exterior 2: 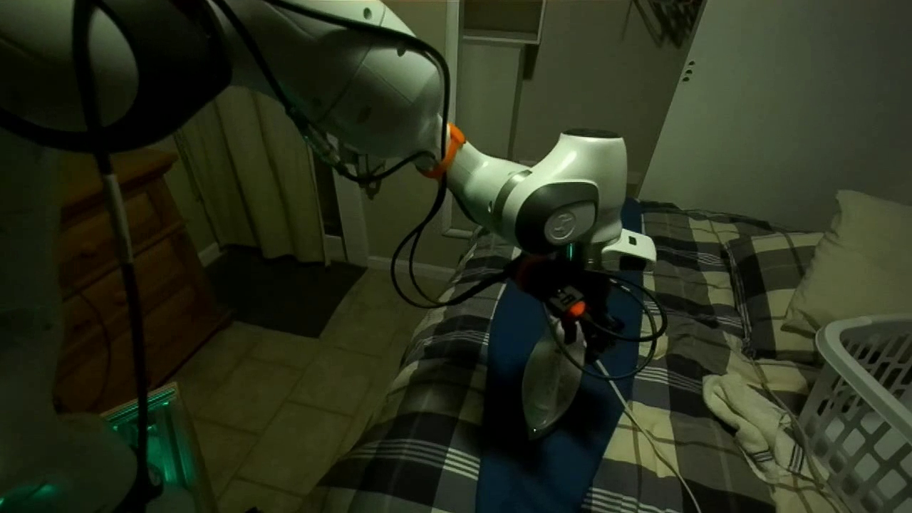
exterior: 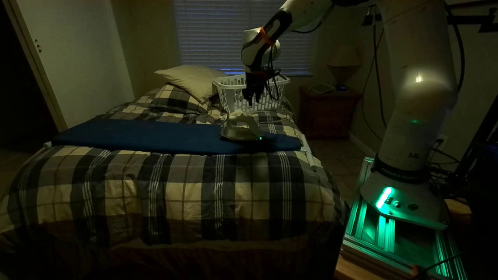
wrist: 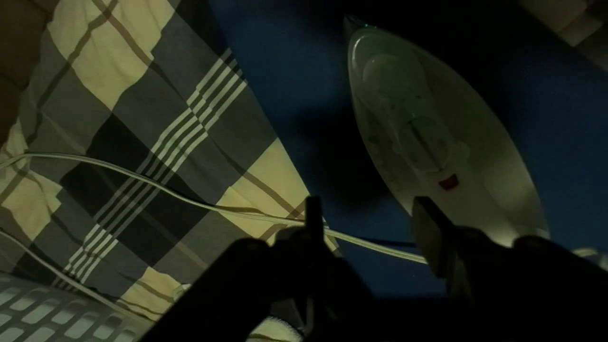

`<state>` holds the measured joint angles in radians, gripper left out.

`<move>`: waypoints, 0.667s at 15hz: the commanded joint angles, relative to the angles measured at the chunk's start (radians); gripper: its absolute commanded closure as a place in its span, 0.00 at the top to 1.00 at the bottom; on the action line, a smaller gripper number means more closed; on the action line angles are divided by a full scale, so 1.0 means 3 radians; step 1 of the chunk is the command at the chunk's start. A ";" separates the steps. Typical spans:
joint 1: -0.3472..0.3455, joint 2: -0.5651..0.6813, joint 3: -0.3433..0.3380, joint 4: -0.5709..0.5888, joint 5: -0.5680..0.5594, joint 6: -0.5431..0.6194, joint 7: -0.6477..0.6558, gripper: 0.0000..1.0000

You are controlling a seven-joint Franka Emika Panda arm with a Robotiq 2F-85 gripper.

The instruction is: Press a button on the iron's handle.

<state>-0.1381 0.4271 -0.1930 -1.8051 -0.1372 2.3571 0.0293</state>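
The pale grey-white iron stands flat on the blue ironing board in both exterior views. Its arched handle spans the top. In the wrist view the iron lies upper right, tip pointing up. A round dial and a small red mark show along its upper side; I cannot make out a button clearly. My gripper is open and empty. It hangs above the iron's rear part in the exterior views, beside the handle's line. The right finger hides part of the iron's rear.
The blue board lies across a plaid bed. A white cord runs from the iron over the bed. A white basket stands behind the gripper. A pale cloth lies beside the basket. The room is dim.
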 commanded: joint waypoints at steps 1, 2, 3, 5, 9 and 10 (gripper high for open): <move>-0.0041 -0.0332 0.0047 -0.0130 0.0034 -0.0327 -0.0122 0.85; -0.0046 -0.0402 0.0052 -0.0139 0.0048 -0.0408 -0.0133 0.92; -0.0056 -0.0462 0.0063 -0.0136 0.0070 -0.0511 -0.0166 0.98; -0.0061 -0.0601 0.0077 -0.0175 0.0116 -0.0646 -0.0196 1.00; -0.0054 -0.0822 0.0100 -0.0273 0.0164 -0.0719 -0.0261 1.00; -0.0056 -0.0864 0.0106 -0.0303 0.0192 -0.0699 -0.0265 1.00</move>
<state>-0.1419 0.2382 -0.1786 -1.8354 -0.1132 2.1494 -0.0174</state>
